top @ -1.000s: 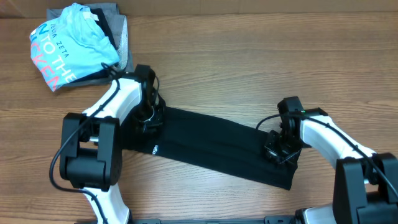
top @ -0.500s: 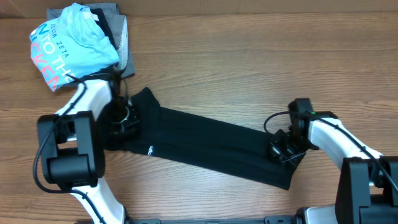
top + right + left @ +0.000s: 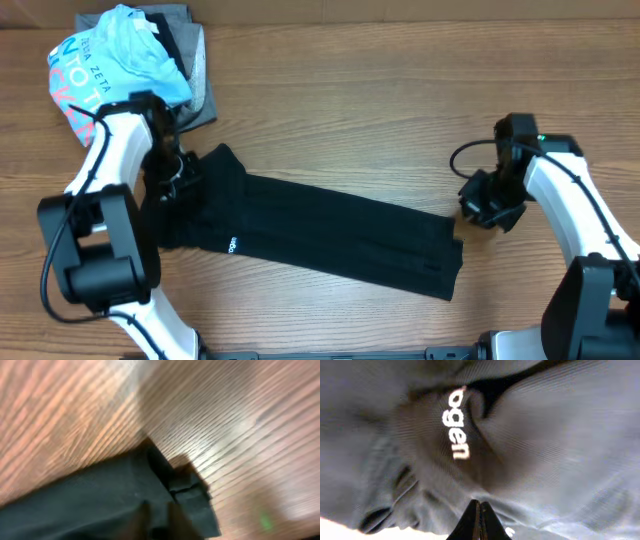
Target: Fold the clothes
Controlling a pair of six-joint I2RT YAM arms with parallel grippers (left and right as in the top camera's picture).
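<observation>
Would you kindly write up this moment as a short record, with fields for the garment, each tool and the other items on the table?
garment: black T-shirt, folded into a long strip, lying slantwise on the wooden table
left tool: shut, tips at the strip's left end, apparently pinching fabric
right tool: just off the strip's right end, over bare wood; opening unclear
logo: small white logo facing up near the left end
far-left corner: light blue tee on grey garments
</observation>
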